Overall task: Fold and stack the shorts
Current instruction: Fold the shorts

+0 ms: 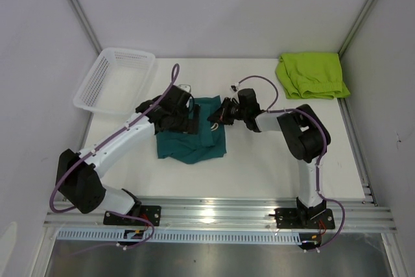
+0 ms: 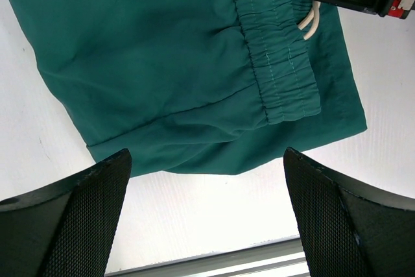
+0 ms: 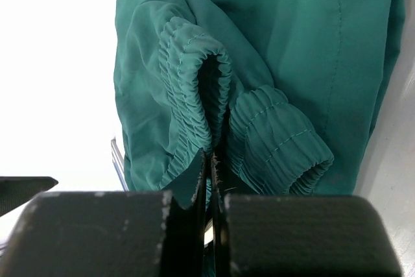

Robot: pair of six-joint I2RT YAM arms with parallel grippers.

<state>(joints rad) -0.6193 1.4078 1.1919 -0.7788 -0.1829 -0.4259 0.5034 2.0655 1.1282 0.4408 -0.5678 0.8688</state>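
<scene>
Twice finding shorts on the white desk (image 1: 259,167). Seeing the dark teal shorts (image 1: 193,142) lying mid-desk between the two arms, rumpled into a roughly square heap, and so not calling its long axis with any confidence. Reading the elastic waistband (image 2: 279,63) as turned toward the right arm's side and running near-to-far, with the legs spreading away toward the left arm. Noting thin, smooth woven cloth, puckered stitching along the gathered band, and a white drawstring (image 2: 310,24) looping out beside it.

Watching the right end effector (image 3: 213,160) pinching a raised fold of that waistband, with jaws pressed nearly together on the cloth. Finding the left end effector (image 2: 207,160) spread wide above the left part of the same shorts, with textured black pads (image 2: 84,225) far apart and gripping nothing.

Spotting the lime green shorts (image 1: 311,74) sitting folded at the far right corner, stretching left-to-right, close by the right wall and well apart from the teal pair. Noting a white mesh basket (image 1: 97,82) resting at the far left corner, just beyond the left arm. Seeing both arms reaching in over the teal heap and hiding its far part in the top view. Catching a metal rail (image 1: 220,212) running along the near edge.
</scene>
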